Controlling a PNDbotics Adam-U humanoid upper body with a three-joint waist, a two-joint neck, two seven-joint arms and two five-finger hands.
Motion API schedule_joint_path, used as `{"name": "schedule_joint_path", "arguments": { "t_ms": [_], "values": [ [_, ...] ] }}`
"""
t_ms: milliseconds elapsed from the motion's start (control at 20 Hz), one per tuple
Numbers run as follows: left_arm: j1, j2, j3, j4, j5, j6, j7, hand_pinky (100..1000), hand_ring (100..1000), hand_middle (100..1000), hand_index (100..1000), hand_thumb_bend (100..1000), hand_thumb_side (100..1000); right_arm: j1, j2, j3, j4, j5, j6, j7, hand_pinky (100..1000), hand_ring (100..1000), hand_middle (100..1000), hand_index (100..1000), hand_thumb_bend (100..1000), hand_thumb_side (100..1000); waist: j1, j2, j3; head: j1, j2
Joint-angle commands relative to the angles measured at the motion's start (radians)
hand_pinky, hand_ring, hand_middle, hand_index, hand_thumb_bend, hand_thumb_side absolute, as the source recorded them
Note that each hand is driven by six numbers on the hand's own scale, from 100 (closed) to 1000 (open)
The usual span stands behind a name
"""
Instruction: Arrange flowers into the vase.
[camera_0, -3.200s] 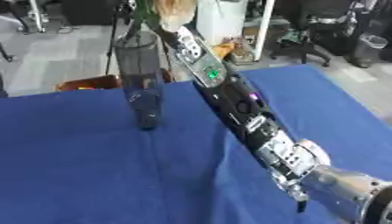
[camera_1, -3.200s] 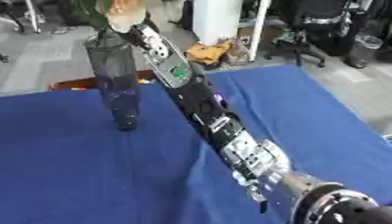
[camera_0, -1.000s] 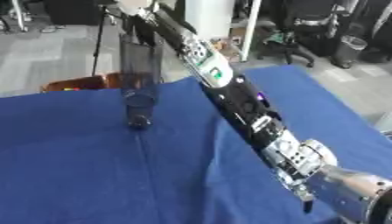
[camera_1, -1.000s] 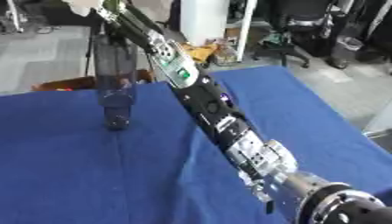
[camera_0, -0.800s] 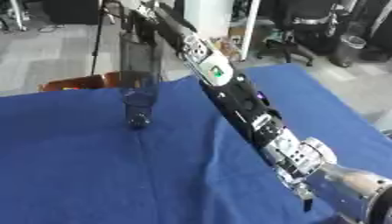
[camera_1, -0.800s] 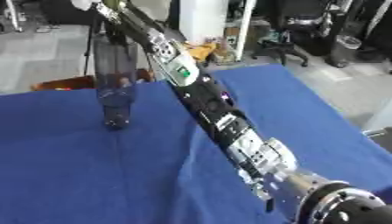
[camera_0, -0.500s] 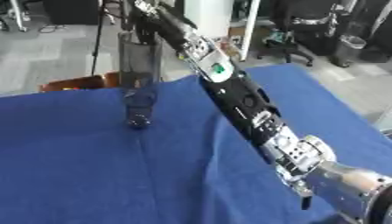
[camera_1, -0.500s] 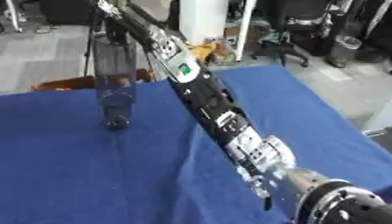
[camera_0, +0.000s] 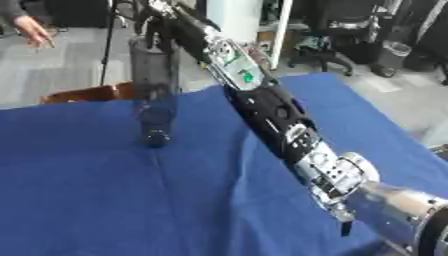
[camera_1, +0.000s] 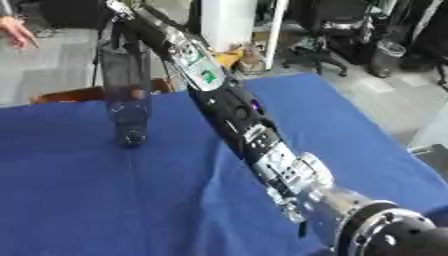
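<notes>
The flower that showed above the vase moments ago is out of sight now — the right arm is still up over the rim. The dark vase stands upright on the blue table. The hand is at the top of the frame; how its fingers are set I cannot tell. Best to lower the stem straight — no nudging the rim.

Grey floor, black office chairs

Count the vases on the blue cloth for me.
1: a tall dark translucent vase stands upright at the far left of the blue tablecloth, beside the right arm. Nothing suggests others hidden.
</notes>
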Motion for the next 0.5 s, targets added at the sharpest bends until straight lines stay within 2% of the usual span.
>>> {"name": "schedule_joint_path", "arguments": {
  "t_ms": [50, 500],
  "values": [
    [-0.008, 0.023, 0.005, -0.009, -0.007, 0.002, 0.001, 404, 570, 603, 772, 588, 715, -0.01, -0.007, 0.002, -0.019, -0.052, 0.036, 0.028, 114, 457, 100, 580, 100, 847, -0.016, -0.035, -0.007, 0.005, 0.01],
    [-0.004, 0.026, 0.004, 0.0, -0.012, 0.004, 0.001, 406, 570, 603, 772, 586, 719, -0.017, -0.008, 0.014, -0.055, -0.16, 0.097, 0.082, 179, 506, 138, 614, 100, 815, -0.025, -0.053, -0.023, 0.011, 0.015]
  ]
}}
